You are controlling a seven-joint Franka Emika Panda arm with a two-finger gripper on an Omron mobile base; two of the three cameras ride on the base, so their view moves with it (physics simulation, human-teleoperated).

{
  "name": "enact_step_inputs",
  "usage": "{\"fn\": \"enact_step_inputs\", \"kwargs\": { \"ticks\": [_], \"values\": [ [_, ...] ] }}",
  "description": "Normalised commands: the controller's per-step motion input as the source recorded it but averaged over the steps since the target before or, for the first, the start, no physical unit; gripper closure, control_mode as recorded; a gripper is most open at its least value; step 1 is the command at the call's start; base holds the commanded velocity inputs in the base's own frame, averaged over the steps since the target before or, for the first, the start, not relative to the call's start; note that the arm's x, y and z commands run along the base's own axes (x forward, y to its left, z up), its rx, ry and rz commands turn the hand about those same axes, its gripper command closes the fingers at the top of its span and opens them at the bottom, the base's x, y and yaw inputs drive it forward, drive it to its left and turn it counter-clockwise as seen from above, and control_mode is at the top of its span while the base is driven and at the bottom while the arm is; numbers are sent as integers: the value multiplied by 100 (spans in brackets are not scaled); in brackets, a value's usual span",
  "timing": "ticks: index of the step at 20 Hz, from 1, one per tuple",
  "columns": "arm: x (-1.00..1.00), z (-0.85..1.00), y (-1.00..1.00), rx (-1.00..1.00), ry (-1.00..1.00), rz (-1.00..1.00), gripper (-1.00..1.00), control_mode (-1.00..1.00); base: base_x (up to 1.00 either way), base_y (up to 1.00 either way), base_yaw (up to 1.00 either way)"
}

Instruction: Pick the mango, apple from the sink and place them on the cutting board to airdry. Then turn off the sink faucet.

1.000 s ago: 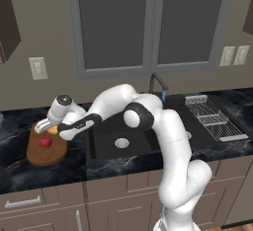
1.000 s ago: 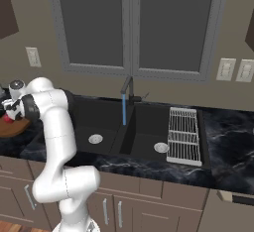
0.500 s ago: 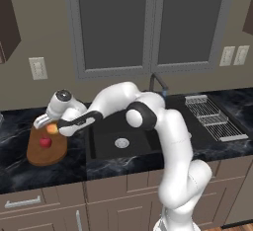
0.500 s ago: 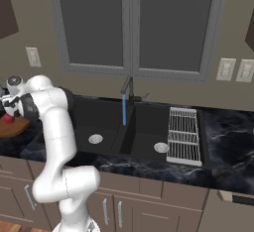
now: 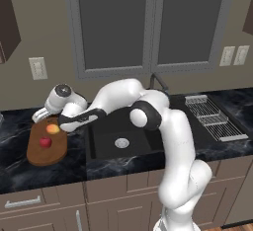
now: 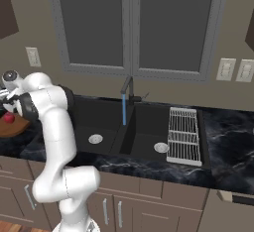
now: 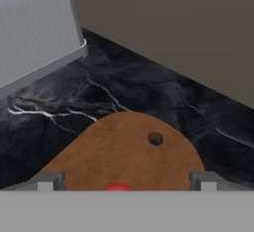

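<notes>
The brown cutting board (image 5: 37,153) lies on the black counter left of the sink (image 5: 106,143). On it rest the red apple (image 5: 45,142) and, just behind it, the orange-yellow mango (image 5: 53,129). My gripper (image 5: 42,117) hovers over the board's far end, open and holding nothing, a little above and left of the mango. In the hand view the board (image 7: 124,151) fills the lower middle, with the top of the mango (image 7: 118,187) between my spread fingertips (image 7: 47,181). From the right I see the apple (image 6: 9,118) on the board (image 6: 15,127). The sink faucet (image 6: 126,88) pours a thin blue stream.
A wire dish rack (image 5: 215,119) sits over the right side of the sink. The stream of water (image 6: 123,111) falls into the black sink (image 6: 141,142). A ribbed metal appliance (image 7: 34,28) stands on the counter beyond the board, near the wall.
My hand has lifted a little from the board and drawn slightly back. The mango stays lying on the board beside the apple. The jaws have spread slightly wider.
</notes>
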Motion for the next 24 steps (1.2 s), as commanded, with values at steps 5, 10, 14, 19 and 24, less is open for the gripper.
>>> {"fn": "enact_step_inputs", "kwargs": {
  "ticks": [5,10,14,19,24],
  "values": [
    [-23,30,0,0,-13,0,-100,-100,0,0,0],
    [-23,32,0,0,-12,0,-100,-100,0,0,0],
    [-16,38,0,0,-5,-1,-100,-100,0,0,0],
    [-8,58,-3,2,2,-3,-100,-100,0,0,0],
    [-15,62,-13,3,6,-5,-100,-100,0,0,0]
  ]
}}
